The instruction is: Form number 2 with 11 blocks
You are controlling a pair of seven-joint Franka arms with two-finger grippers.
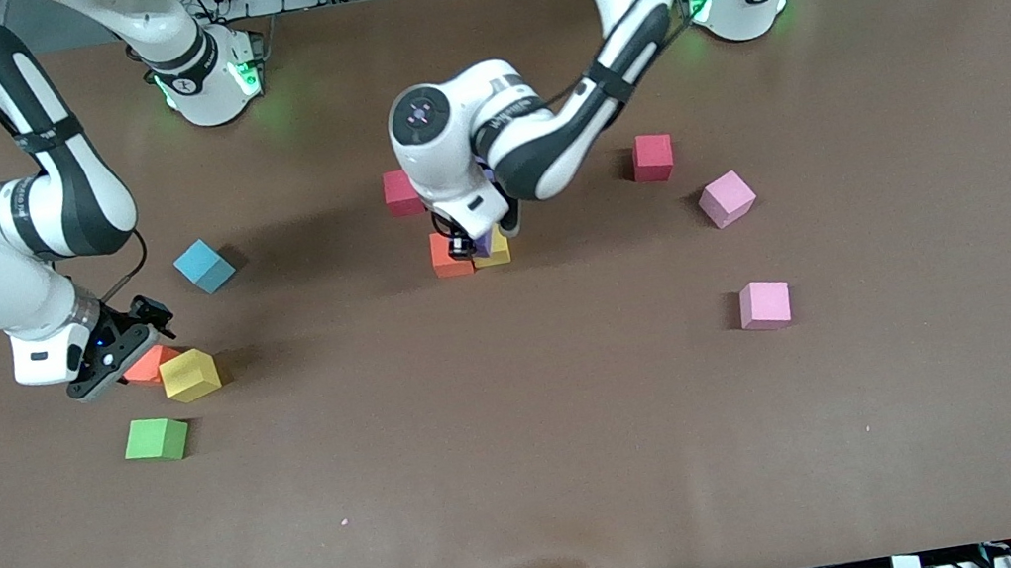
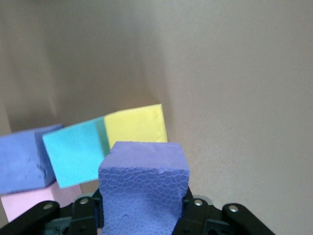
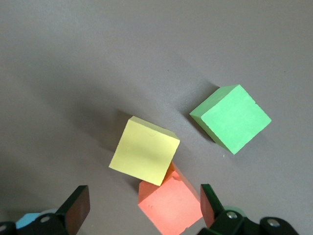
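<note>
No legible markings. Left gripper (image 1: 472,247), clamped on a purple block (image 2: 144,188), is over the orange block (image 1: 448,257) and yellow block (image 1: 497,251) mid-counter. Right gripper (image 3: 142,205), fully spread and empty, hovers over another orange block (image 3: 171,201).

Left claw (image 1: 471,241) mostly hidden under its own wrist; orange block (image 1: 147,364) half covered by right claw (image 1: 119,357)

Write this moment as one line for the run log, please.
left gripper: shut on purple block, over cluster in table middle | right gripper: open, over orange block beside yellow block
</note>
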